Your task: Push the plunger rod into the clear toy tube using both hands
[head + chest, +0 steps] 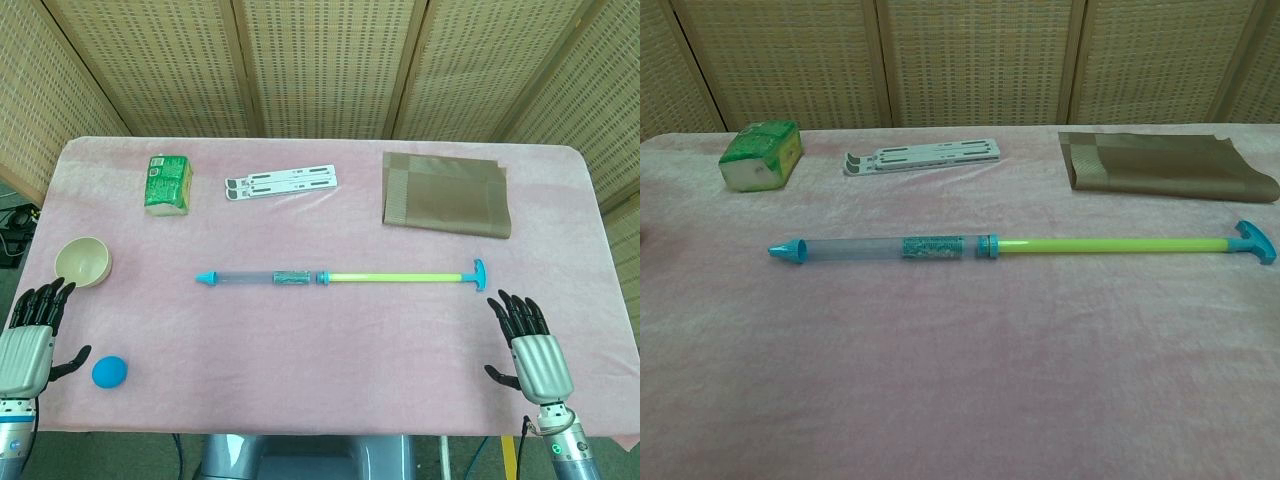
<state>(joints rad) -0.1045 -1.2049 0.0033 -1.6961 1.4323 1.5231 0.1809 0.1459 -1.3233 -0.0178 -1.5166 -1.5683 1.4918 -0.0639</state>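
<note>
- Currently the table [330, 370], under a pink cloth, carries the toy across its middle, lengthwise left to right: clear tube [258, 277] on the left with its blue nozzle tip, rod [395, 276] drawn fully out to the right and ending in a blue T-handle [476, 272].
- Risk, judged: the plush cloth gives little purchase, so a push on the handle with the tube unbraced would probably slide the whole toy leftward instead of seating the rod.
- Risk, judged: the rod is long and thin; a push off its axis could bow it or swing the tube round.
- Mat [446, 193], folded stand [282, 183], green pack [168, 184], bowl [83, 261] and ball [110, 371] all lie well apart from the toy; the bowl and ball sit near the left hand's likely path.
- Left hand [32, 335] at the near-left edge: released, fingers spread, nothing held, well apart from the tube.
- Right hand [528, 340] at the near-right edge: released, fingers spread, empty, near the handle without touching it.
- Hidden: both forearms are cut off by the frame bottom; the chest view shows neither hand.
- Unclear: print on the tube's label band is too small to read; the piston inside cannot be made out.
</note>
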